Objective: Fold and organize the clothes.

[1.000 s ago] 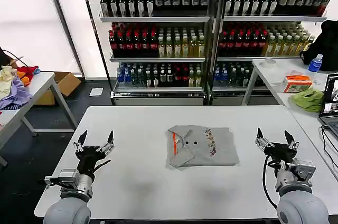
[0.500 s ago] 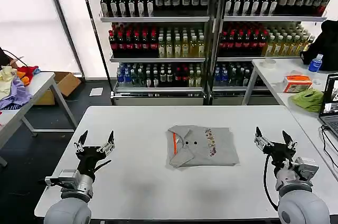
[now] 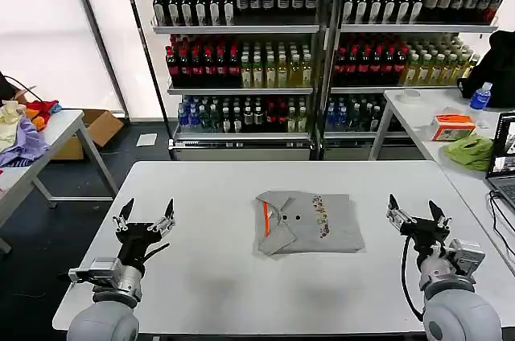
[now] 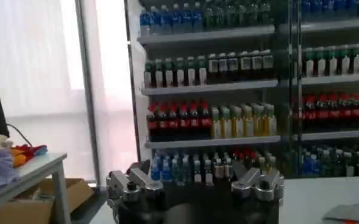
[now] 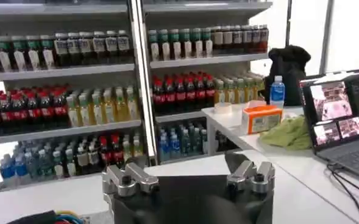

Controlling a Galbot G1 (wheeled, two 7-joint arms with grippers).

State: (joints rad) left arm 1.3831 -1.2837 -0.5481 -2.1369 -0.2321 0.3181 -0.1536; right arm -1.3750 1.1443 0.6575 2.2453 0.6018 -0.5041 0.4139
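- A white work table stands in the near middle of the room, on a dark floor.
- Behind it, two tall metal shelf units hold rows of bottles: dark, red, yellow-green and blue-capped.
- At far left, bright white curtained windows let in daylight.
- A side table at left carries a heap of coloured cloth; a cardboard box sits on the floor beside it.
- At right, another white table bears a laptop, an orange box, a lime-green cloth and a water bottle.
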